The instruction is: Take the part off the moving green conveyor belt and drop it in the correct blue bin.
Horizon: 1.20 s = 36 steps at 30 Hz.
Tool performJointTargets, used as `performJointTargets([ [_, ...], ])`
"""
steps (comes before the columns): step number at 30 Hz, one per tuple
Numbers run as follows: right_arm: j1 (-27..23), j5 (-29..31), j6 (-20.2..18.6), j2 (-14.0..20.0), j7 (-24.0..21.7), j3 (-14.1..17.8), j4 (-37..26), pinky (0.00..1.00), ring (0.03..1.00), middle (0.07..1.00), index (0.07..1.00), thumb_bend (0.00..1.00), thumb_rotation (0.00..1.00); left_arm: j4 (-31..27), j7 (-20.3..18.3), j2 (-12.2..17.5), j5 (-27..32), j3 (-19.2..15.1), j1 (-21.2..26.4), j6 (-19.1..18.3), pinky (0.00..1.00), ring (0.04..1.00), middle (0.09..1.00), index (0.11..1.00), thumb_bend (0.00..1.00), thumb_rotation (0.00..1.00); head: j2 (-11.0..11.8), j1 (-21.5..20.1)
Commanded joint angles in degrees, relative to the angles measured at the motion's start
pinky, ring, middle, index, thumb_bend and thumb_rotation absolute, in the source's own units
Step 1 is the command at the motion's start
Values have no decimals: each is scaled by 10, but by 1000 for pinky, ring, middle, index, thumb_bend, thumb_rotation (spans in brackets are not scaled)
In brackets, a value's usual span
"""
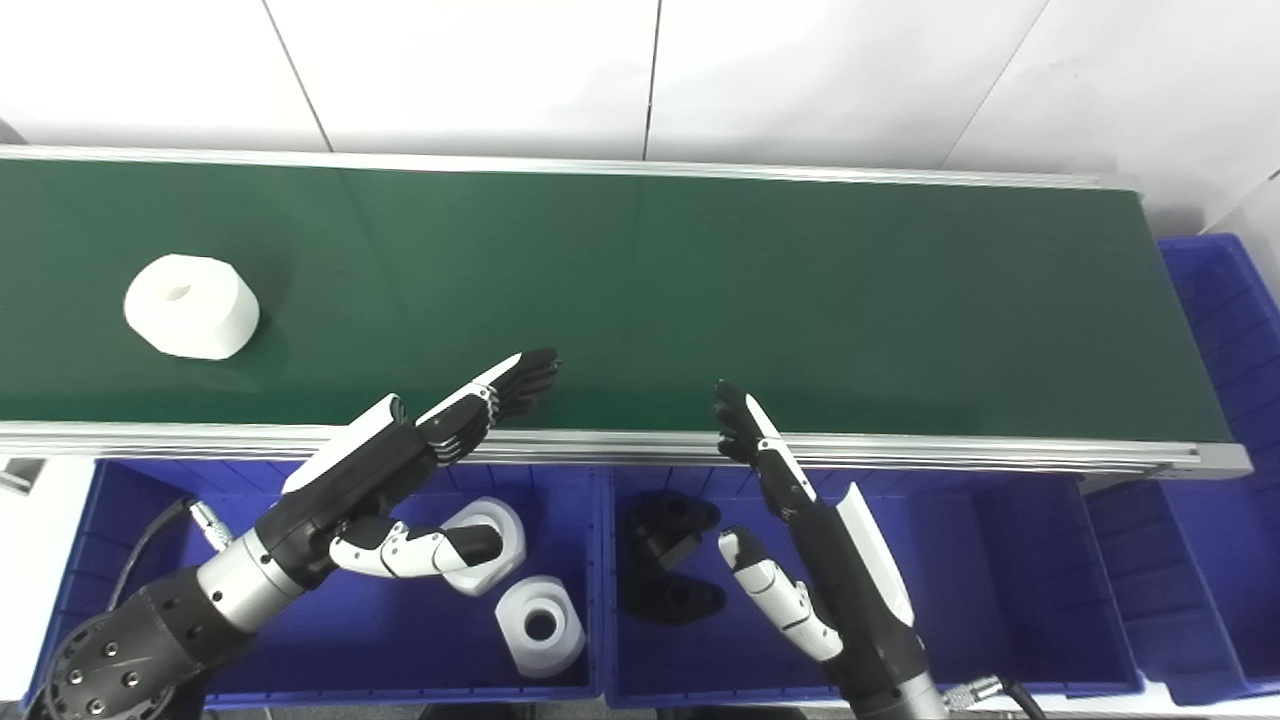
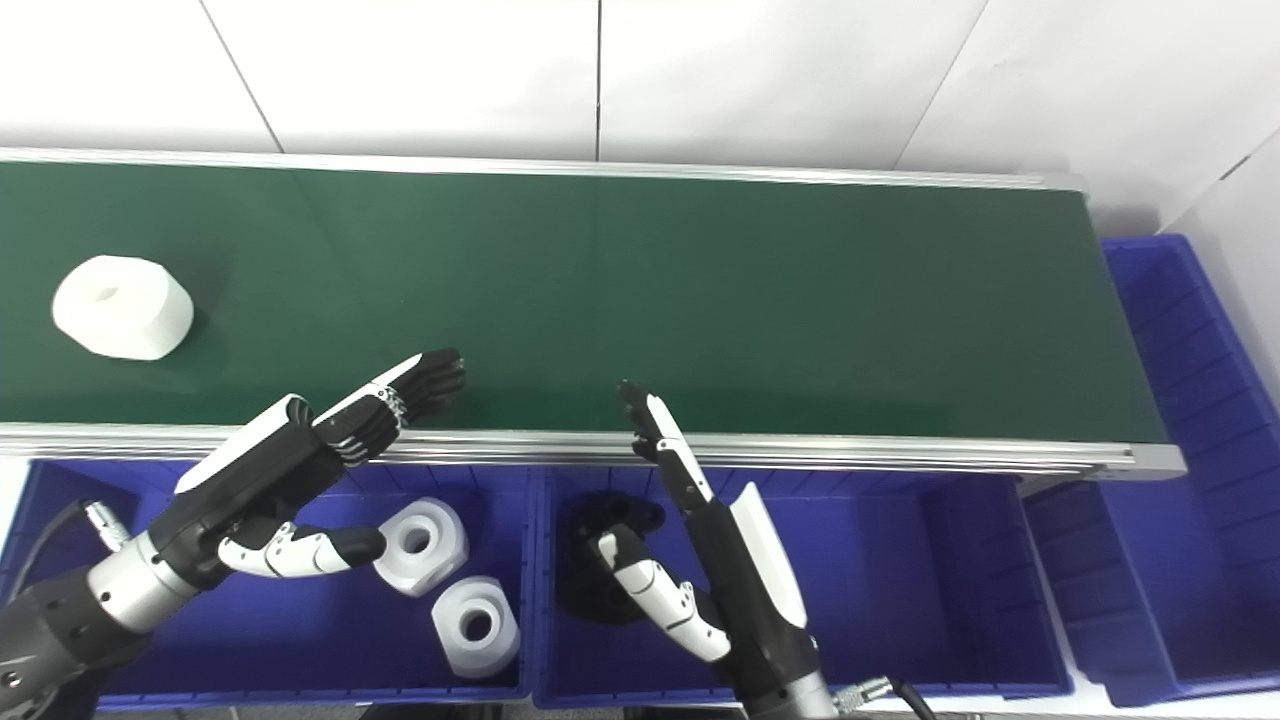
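Fingers of the left hand extended flat, close together, tips over the near edge of the green conveyor belt, thumb out over the bin, holding nothing. Right hand same: fingers straight, reaching up past the belt rail, thumb apart, empty. One white part lies on the belt's far left, well apart from both hands. Left blue bin holds two white parts; middle blue bin holds two black parts; a third bin sits at the belt's right end. White panel wall behind.
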<state>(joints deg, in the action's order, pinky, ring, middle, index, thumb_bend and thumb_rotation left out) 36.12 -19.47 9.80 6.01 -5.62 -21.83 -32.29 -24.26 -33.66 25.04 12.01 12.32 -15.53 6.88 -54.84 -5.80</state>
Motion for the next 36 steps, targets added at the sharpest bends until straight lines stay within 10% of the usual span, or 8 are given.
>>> performJointTargets([
  [1,4,2,28,-2,6,-1,-15,907,964,990,980,441,948,-12,7,0,14,-2,2,2,965,993,1000,998,356,566,0,0],
  [12,6,6,34,0,8,-1,-10,907,963,992,981,436,939,-12,6,-1,12,-1,-2,3,970,995,1000,999,363,564,10,11],
  [16,16,12,51,9,12,2,3,909,964,990,982,431,931,-1,7,-9,-4,6,-13,25,967,990,1000,998,372,553,64,75],
  [19,19,17,96,21,24,7,43,918,969,991,986,425,944,26,9,-22,-32,19,-28,61,943,972,998,992,388,564,170,118],
  [22,24,14,115,25,33,13,74,917,969,989,982,391,963,58,9,-30,-42,28,-32,92,914,953,977,966,399,444,202,116],
  [36,17,12,93,25,25,16,65,861,948,972,961,293,837,52,15,-28,-49,32,-19,84,860,934,964,934,405,367,192,102],
])
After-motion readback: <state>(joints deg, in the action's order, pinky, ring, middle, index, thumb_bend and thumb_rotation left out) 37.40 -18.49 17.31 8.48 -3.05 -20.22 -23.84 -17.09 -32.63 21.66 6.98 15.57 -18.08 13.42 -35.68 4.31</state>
